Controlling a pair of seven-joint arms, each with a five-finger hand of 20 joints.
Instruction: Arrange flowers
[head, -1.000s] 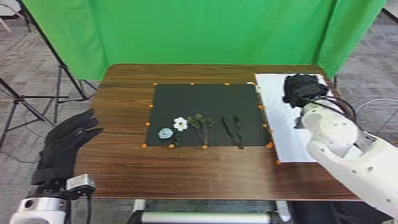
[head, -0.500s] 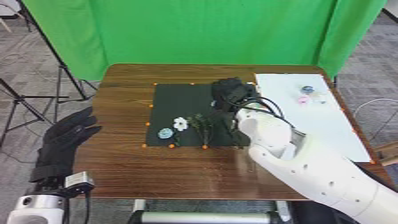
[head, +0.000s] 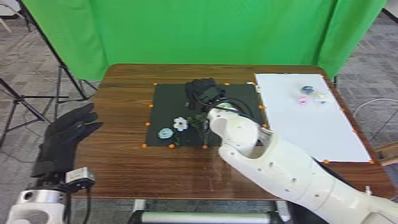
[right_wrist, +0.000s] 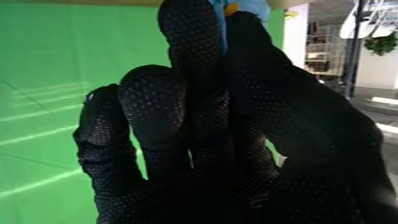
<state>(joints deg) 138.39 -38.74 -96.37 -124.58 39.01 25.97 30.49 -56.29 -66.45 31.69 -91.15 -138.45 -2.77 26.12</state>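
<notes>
In the head view my right hand (head: 202, 92) hangs over the upper middle of the black mat (head: 169, 110). The right wrist view shows my right hand (right_wrist: 209, 90) with finger and thumb holding nothing. A white flower (head: 180, 124) and a light blue flower (head: 165, 133) lie on the mat's lower left, beside green leaves partly covered by my right arm. On the white sheet (head: 311, 135) sit a dark blue flower (head: 307, 90), a pink flower (head: 303, 100) and a pale flower (head: 321, 101). My left hand (head: 67, 135) is open left of the table.
Small orange markers line the mat and sheet edges. The brown wooden table (head: 124, 170) extends around them, with a green curtain (head: 213, 30) behind its far edge. My right arm crosses the table's lower right part.
My right hand has moved left from the white sheet onto the black mat, uncovering the flowers on the sheet. My left hand has stayed at the table's left side.
</notes>
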